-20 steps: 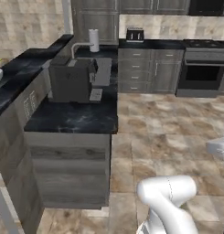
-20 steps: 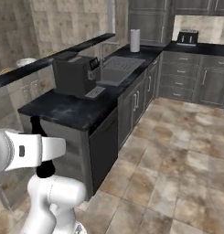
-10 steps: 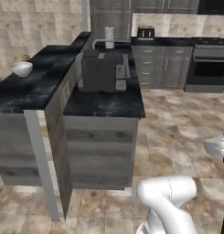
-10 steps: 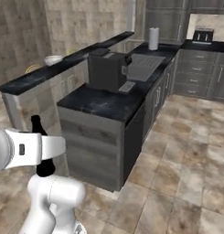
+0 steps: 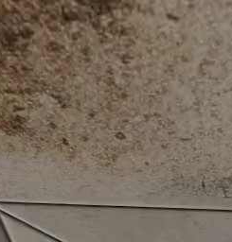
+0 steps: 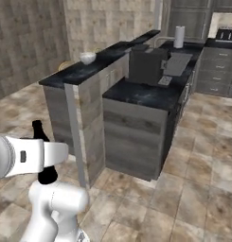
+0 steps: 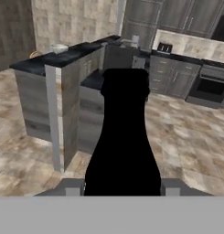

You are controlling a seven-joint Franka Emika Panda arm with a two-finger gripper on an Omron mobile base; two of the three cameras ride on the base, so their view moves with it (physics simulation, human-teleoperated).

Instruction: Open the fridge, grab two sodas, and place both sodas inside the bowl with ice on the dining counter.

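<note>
**My arm: glossy white shells, a dark marking**

I see my arm (image 6: 30, 158) as smooth, rounded white casings. One thick cylindrical link carries a small dark marking on its side. The lower end of the held black bottle shows beneath it, above a bulbous white segment.

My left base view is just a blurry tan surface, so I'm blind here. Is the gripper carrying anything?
Observer: Yes. In the hand view the gripper is shut on a dark bottle.
Operator: Where's the bowl?
Observer: The right base view shows a small white bowl on the dining counter, ahead of the base.
Operator: What lies between us and it?
Observer: Tiled floor; the counter's near end faces the base.
</note>
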